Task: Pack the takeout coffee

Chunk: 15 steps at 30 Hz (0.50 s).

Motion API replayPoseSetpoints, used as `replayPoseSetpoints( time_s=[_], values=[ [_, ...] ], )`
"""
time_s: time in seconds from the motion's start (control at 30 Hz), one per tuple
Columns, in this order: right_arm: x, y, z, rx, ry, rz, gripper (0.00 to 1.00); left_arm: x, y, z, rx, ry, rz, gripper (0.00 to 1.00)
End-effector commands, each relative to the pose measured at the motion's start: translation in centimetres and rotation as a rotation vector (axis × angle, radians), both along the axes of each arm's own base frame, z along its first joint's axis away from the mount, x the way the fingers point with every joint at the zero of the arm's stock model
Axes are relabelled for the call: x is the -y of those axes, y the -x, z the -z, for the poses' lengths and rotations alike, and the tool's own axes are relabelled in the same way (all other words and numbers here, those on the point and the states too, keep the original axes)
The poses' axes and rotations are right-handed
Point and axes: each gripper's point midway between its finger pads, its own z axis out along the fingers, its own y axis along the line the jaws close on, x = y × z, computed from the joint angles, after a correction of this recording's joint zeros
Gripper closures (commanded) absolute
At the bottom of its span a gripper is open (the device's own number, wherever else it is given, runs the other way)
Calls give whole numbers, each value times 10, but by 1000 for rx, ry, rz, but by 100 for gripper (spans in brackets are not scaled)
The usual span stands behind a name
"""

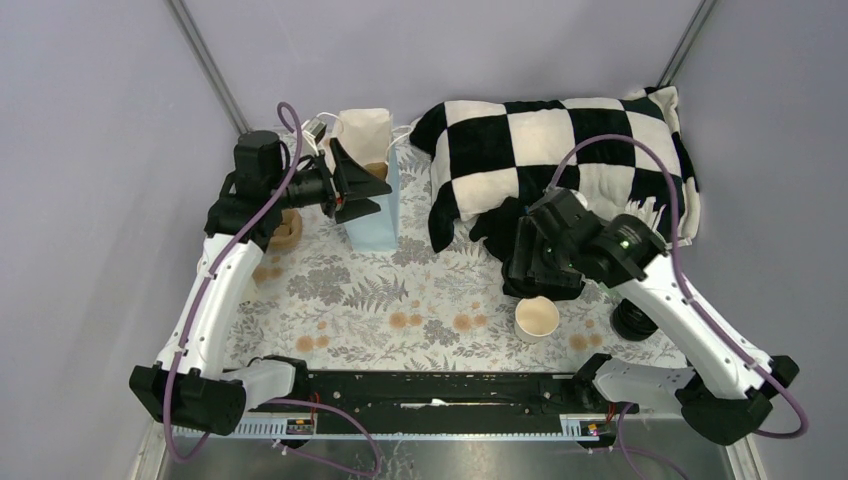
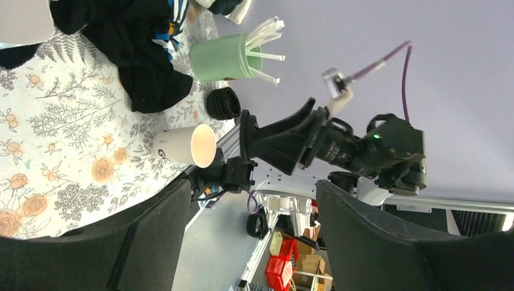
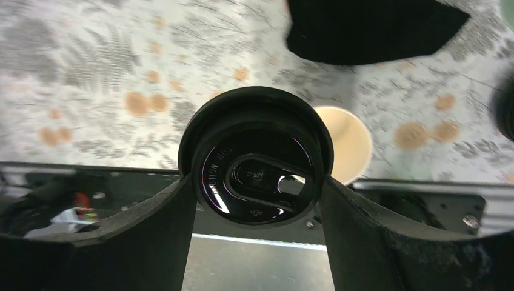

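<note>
So far, the right hand (image 3: pixel 257 182) clamps the black lid (image 3: pixel 254 163) just above the paper cup (image 1: pixel 537 318). The left hand (image 1: pixel 370 195) hangs spread and empty beside the blue bag (image 1: pixel 375 232). Capping and bagging look undone.

**Left arm** (image 1: pixel 215 290), **right arm** (image 1: pixel 690 315): glossy white moulded link shells, matt black cylindrical joint housings, and a blocky black base (image 1: pixel 190 395) at each foot.
**Purple sheathed cable** (image 1: pixel 288 125): one per arm, running in loose loops from base to wrist.
**Small green indicator light** (image 1: pixel 622 241): on the right wrist housing.
**Left gripper** (image 2: pixel 251 185), **right gripper** (image 3: pixel 256 182): each has two broad, matt black, wedge-shaped fingers (image 2: pixel 151 242) of lightly textured plastic.
**Black slotted rail** (image 1: pixel 440 385): joins the two bases.
</note>
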Motion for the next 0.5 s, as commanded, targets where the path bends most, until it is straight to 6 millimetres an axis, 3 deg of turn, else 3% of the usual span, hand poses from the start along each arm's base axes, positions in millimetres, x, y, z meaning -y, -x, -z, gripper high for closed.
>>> replayPoseSetpoints(
  time_s=[0.0,0.27,0.47],
  values=[
    [34,9,35,-92,203,71,34,-2,7,2,36,-21,3,21],
    [50,14,78,-177,344,109,36,-1,12,2,48,-20,19,21],
    [52,18,89,-188,369,116,36,4,13,-4,73,-22,42,21]
  ],
)
